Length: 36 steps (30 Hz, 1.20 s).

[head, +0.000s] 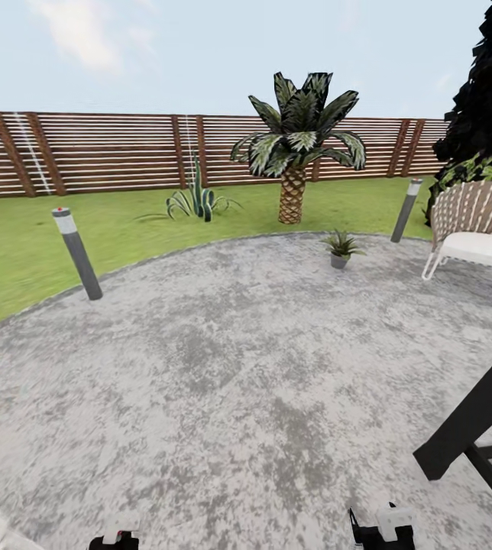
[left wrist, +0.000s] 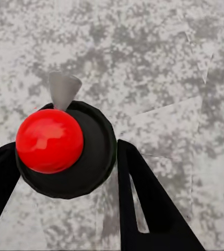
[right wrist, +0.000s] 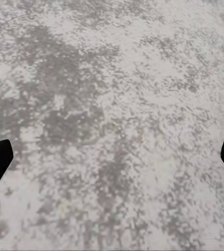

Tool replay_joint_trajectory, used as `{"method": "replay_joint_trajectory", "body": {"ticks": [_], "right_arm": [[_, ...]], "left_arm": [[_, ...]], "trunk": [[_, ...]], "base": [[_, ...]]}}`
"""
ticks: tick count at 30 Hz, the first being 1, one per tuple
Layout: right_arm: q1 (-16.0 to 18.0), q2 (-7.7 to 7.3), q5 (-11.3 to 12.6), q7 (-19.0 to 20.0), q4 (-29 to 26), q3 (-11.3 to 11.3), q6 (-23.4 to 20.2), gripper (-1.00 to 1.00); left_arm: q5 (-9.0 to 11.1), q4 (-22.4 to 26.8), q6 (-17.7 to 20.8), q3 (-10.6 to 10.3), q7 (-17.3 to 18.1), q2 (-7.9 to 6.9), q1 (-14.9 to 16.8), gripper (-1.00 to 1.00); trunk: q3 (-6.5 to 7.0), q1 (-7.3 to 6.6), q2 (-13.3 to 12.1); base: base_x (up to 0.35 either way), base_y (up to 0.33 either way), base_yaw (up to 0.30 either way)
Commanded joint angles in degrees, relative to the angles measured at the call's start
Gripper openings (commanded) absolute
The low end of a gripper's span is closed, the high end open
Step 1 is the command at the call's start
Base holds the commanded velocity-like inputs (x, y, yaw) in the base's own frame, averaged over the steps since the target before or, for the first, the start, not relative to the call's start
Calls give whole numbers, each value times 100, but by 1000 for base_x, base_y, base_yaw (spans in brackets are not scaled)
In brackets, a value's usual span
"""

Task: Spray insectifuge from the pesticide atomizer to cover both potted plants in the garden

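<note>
One potted plant (head: 340,248) stands far ahead across the patio (head: 223,367), rightward, nearer the right gripper (right wrist: 112,154) (spread wide, empty); the left gripper (left wrist: 65,151) grips a round black object with a red ball on it.

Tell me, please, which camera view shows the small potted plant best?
The head view: the potted plant stands whole and upright at the far edge of the patio, in front of the palm. Both wrist views look down at mottled paving, not at the plant.
</note>
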State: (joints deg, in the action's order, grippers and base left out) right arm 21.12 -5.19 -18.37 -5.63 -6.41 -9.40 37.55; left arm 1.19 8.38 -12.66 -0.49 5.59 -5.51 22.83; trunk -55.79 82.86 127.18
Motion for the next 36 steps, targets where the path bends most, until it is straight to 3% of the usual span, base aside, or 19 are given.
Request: {"method": "replay_joint_trajectory", "body": {"ticks": [1, 7, 36], "right_arm": [[6, 4, -62, -35, 9, -27, 15, 100], [6, 4, -62, -35, 9, -27, 15, 100], [6, 10, -62, -35, 9, -26, 15, 100]], "left_arm": [[13, -3, -18, -3, 21, -3, 2, -100], [13, -3, -18, -3, 21, -3, 2, -100], [14, -3, -18, -3, 21, -10, 2, -100]], "trunk": [[-5, 3, 2], [-5, 3, 2], [-5, 3, 2]], "base": [[338, 0, -291], [338, 0, -212], [338, 0, -3]]}}
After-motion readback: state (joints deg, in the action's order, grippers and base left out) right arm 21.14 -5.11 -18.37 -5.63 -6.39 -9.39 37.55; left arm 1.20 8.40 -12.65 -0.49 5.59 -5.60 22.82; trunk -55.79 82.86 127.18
